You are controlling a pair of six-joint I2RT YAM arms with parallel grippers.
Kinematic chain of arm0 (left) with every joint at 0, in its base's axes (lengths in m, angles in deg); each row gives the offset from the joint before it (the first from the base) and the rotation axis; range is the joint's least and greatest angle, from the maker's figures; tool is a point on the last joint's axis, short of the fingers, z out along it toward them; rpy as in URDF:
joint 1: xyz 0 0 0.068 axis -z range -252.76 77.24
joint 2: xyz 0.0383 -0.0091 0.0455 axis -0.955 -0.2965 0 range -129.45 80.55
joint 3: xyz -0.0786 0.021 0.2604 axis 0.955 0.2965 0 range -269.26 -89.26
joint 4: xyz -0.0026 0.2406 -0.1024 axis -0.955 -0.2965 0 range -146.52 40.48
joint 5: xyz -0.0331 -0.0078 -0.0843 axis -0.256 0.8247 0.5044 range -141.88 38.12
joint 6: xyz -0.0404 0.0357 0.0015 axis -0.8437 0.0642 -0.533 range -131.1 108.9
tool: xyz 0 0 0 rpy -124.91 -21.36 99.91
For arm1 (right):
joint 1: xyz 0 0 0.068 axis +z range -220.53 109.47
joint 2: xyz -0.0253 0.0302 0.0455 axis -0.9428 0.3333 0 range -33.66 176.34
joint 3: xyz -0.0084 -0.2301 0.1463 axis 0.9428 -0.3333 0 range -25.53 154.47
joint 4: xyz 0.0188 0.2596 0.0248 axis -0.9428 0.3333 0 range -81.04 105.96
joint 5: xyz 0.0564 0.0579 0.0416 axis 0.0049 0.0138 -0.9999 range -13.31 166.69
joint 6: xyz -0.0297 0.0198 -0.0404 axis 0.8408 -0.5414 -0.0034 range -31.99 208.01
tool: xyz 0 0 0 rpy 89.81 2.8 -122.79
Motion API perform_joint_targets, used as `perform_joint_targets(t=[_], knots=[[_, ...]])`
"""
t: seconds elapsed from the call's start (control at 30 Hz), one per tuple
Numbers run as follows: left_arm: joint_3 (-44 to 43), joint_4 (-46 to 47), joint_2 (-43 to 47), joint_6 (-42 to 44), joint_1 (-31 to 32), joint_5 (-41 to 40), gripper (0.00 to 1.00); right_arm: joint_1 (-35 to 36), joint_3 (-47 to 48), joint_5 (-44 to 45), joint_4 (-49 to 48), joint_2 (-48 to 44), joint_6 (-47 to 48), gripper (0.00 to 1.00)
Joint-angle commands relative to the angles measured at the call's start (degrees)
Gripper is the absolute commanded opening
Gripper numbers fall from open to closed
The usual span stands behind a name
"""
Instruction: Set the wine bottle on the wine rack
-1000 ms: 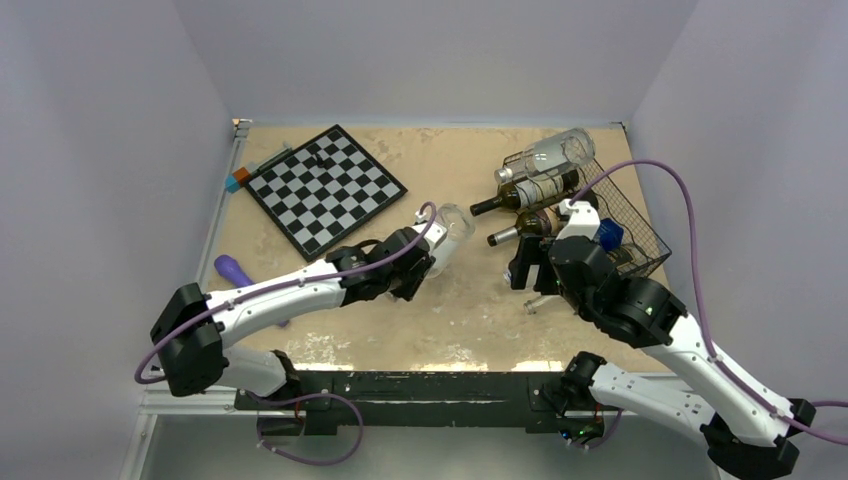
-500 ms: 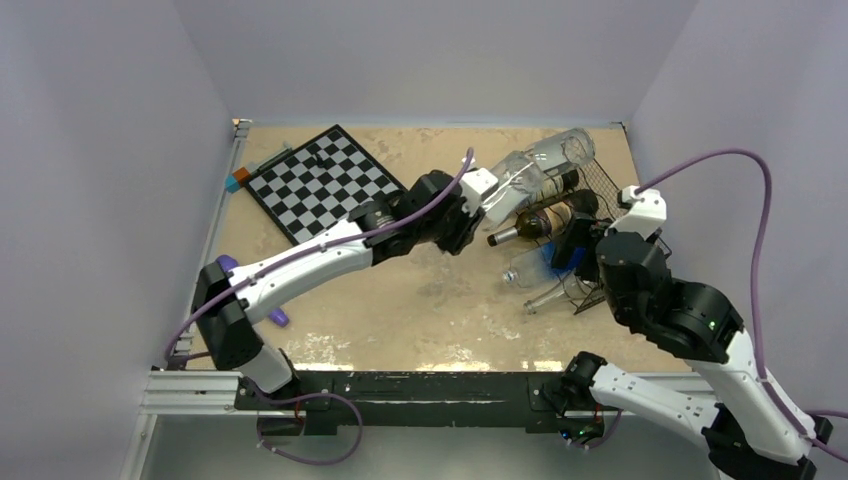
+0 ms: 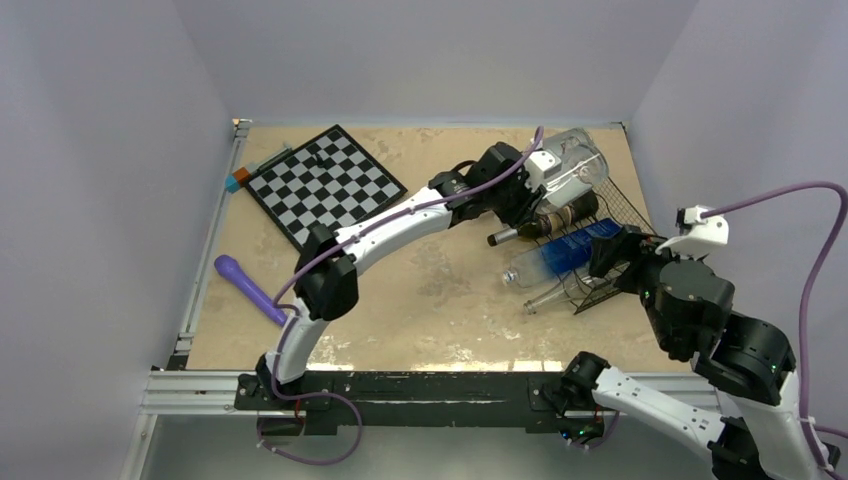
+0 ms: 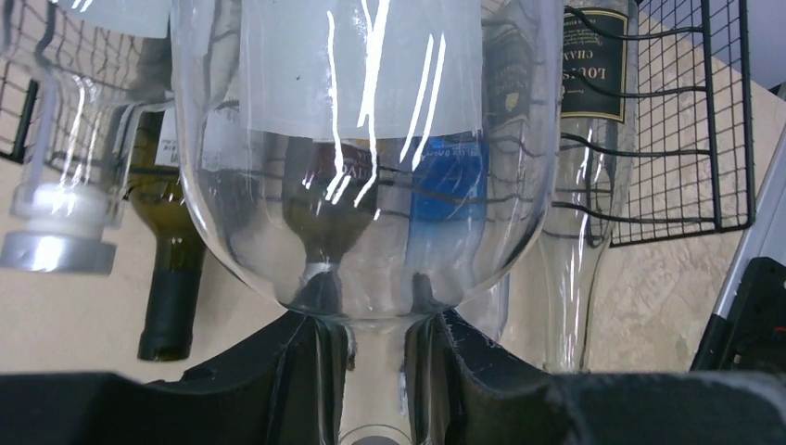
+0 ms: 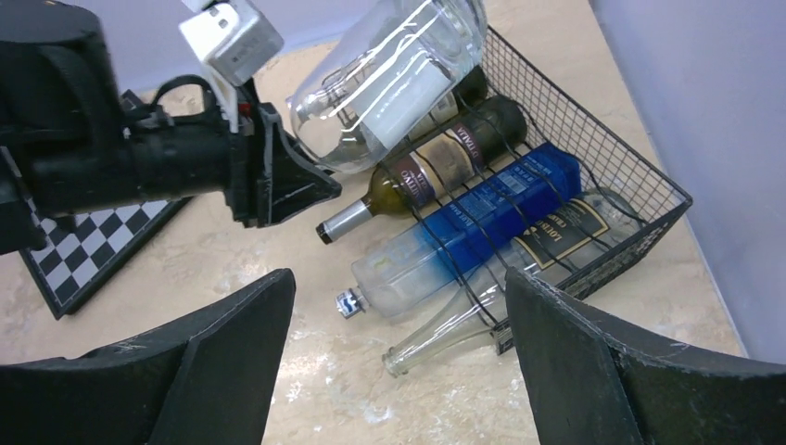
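Note:
My left gripper (image 3: 533, 190) is shut on the neck of a clear wine bottle (image 3: 575, 168) and holds it, base up, over the top row of the black wire wine rack (image 3: 628, 218). In the left wrist view the fingers (image 4: 287, 371) clamp the glass neck below the bottle's round shoulder (image 4: 366, 185), with the rack's mesh (image 4: 686, 120) behind. The right wrist view shows the same bottle (image 5: 389, 79), my left gripper (image 5: 278, 176) and the rack (image 5: 602, 158). My right gripper (image 3: 606, 256) (image 5: 399, 371) is open and empty, back from the rack's front.
The rack holds a dark bottle (image 5: 436, 171), a blue bottle (image 5: 491, 222), a clear black-labelled bottle (image 5: 547, 250) and a silver-capped clear one (image 4: 56, 232). A chessboard (image 3: 325, 190) lies far left, a purple object (image 3: 248, 288) at the left. Walls close in behind and right.
My left arm carried the clear bottle from mid-table right and far, up to the rack's top. My right gripper drew back from the rack, leaving the blue bottle lying in it.

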Motion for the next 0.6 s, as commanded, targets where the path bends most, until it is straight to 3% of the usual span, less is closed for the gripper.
perform_joint_targets(t=[0.0,0.2,0.57], knots=[[-10.9,20.3,-0.8,-0.2,-0.7,3.9,0.0,-0.1,2.4,2.5,4.2,-1.0,-1.7,0.87],[-14.6,25.3,-7.1,1.1,-0.7,1.9,0.0,-0.2,4.2,2.7,12.2,-2.1,-6.6,0.86],[-14.6,34.4,-12.8,8.0,-0.7,-3.7,0.0,-0.1,2.8,0.0,15.5,-3.8,-10.9,0.85]])
